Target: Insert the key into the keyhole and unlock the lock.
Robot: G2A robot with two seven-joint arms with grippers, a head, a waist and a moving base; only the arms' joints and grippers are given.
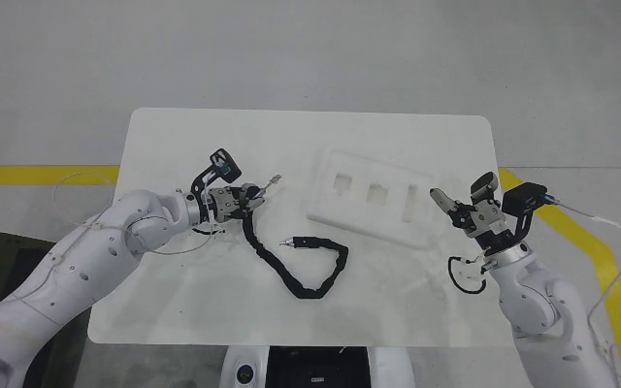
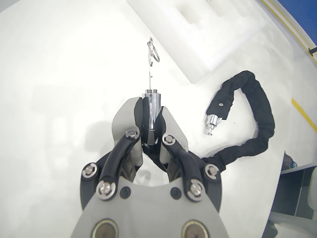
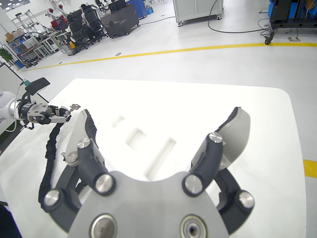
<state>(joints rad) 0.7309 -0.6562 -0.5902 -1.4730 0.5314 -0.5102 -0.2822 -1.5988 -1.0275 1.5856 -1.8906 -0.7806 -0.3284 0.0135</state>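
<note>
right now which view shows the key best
The left wrist view: the key is close and unblocked, sticking out of the lock cylinder that the left gripper holds. The top and right wrist views show it as a small sliver.

Shiny white arms, thin white cables trailing off. The left gripper and right gripper: grey plates, black linkages, silver screws, ribbed black pads.
</note>
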